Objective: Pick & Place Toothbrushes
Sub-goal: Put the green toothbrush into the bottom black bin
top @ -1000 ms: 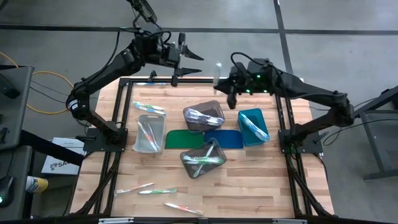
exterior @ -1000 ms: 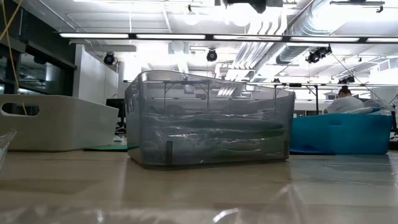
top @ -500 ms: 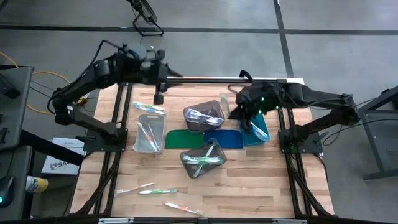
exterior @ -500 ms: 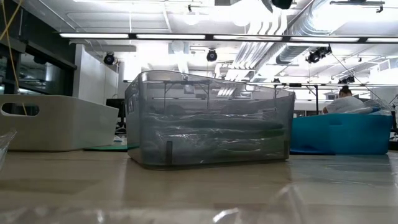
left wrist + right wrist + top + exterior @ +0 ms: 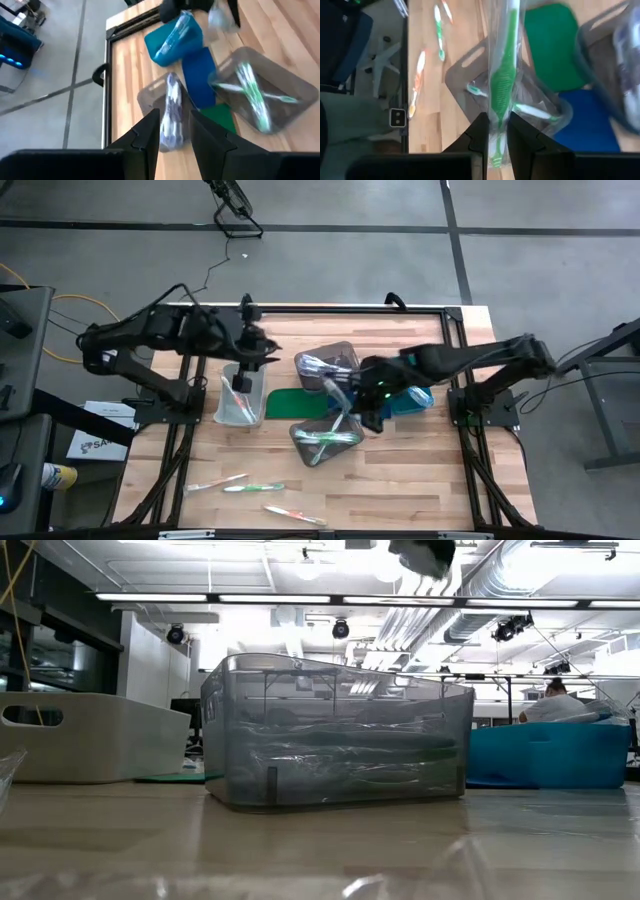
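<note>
My right gripper [image 5: 362, 410] [image 5: 497, 131] hangs over the near grey bin [image 5: 325, 435] [image 5: 470, 80], shut on a green toothbrush [image 5: 502, 75] in a clear wrapper [image 5: 340, 393]. That bin holds green toothbrushes [image 5: 322, 440]. The far grey bin [image 5: 328, 365] [image 5: 170, 107] holds purple-white ones, and the teal bin [image 5: 405, 385] [image 5: 172, 37] holds blue ones. My left gripper [image 5: 262, 352] [image 5: 175, 135] is open by a narrow gap above the far end of the clear bin [image 5: 240, 395], with nothing between its fingers. Three loose toothbrushes [image 5: 255, 487] lie flat near the table's near edge. My right gripper pinches the wrapped green toothbrush between its two fingers [image 5: 480, 132] on the handle near one end [image 5: 497, 117]. The fingers lie along it. Most of the brush reaches out ahead of them and a short end [image 5: 495, 159] sticks out behind. It is lifted clear above the near grey bin.
A green mat [image 5: 295, 402] and a blue mat [image 5: 360, 402] lie flat between the bins. The low view shows the grey bin [image 5: 340, 730], the teal bin [image 5: 555, 755] and a pale bin [image 5: 90, 735] standing on the wood. Bare wood lies near the near edge.
My right gripper has carried the wrapped toothbrush from the far edge toward the near side, past the teal bin and leftward to above the near grey bin. My left gripper has come down from the far edge toward the clear bin.
</note>
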You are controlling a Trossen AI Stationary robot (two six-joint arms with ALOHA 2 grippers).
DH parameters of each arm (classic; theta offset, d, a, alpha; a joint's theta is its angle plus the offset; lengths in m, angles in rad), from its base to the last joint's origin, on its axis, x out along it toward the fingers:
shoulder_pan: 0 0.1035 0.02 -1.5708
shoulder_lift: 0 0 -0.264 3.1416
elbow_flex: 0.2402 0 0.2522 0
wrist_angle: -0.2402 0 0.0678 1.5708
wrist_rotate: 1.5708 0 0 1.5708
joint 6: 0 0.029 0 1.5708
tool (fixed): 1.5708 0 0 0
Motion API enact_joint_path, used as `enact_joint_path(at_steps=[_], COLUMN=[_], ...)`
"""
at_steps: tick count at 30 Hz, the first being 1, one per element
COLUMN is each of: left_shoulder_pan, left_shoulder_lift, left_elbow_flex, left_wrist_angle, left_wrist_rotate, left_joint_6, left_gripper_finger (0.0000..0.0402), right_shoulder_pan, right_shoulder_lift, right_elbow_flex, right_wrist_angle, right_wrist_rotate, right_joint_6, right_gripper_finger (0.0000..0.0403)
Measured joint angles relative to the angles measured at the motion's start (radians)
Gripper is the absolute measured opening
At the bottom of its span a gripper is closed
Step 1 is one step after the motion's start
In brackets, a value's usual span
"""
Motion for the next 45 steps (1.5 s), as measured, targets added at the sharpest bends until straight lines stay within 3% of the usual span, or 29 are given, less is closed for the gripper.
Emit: enact_joint_path(at_steps=[9,19,23,33,45], left_shoulder_pan=[-0.163,-0.278,-0.306,-0.357,-0.357], left_shoulder_lift=[-0.049,-0.075,-0.073,-0.074,-0.074], left_elbow_flex=[0.000,0.000,0.000,0.000,0.000], left_wrist_angle=[-0.078,-0.146,-0.155,-0.170,-0.187], left_wrist_rotate=[-0.076,-0.168,-0.169,-0.181,-0.199], left_joint_6=[-0.107,-0.184,-0.190,-0.232,-0.243], left_gripper_finger=[0.0099,0.0099,0.0099,0.0099,0.0099], right_shoulder_pan=[0.006,0.064,0.074,0.091,0.107], right_shoulder_lift=[0.204,0.351,0.368,0.368,0.369], right_elbow_flex=[0.090,0.094,0.094,0.098,0.273], right_wrist_angle=[-0.006,-0.060,-0.074,-0.139,-0.282], right_wrist_rotate=[-0.030,0.081,0.131,0.115,0.140], right_joint_6=[0.020,-0.067,-0.078,-0.070,-0.020], right_gripper_finger=[0.0038,0.0038,0.0038,0.0046,0.0041])
